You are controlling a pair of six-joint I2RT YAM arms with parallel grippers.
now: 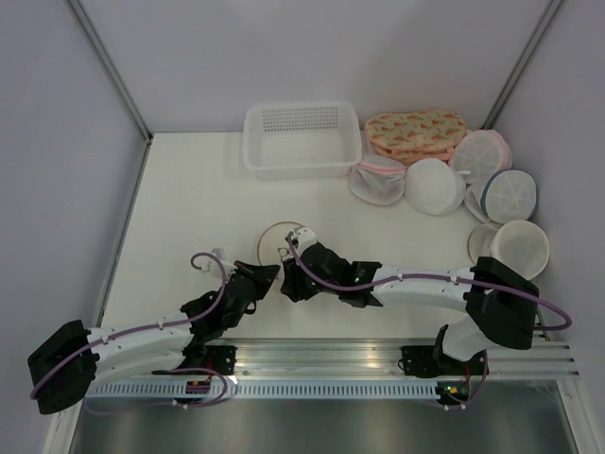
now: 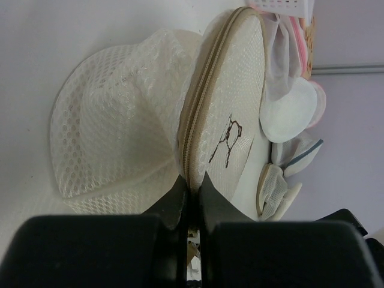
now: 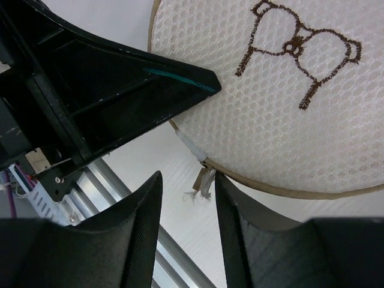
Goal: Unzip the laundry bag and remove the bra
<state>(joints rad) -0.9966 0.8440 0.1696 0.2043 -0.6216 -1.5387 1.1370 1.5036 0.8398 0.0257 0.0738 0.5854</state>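
In the middle of the bench lies the laundry bag (image 1: 272, 242), left pincer (image 2: 192, 183) clamped on its rim (image 2: 193, 114), right pincer (image 3: 187, 198) apart, zip tab (image 3: 204, 183) between its jaws.

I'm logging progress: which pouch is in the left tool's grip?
The round cream mesh laundry bag mid-table, with a brown stitched bow; the left tool pinches its tan zip rim. The other pouches sit untouched, clustered at the back right.

laundry bag (image 3: 288, 120): matt mesh cloth | basket (image 1: 302, 163): perf. plastic | table (image 1: 189, 208): smooth, matt
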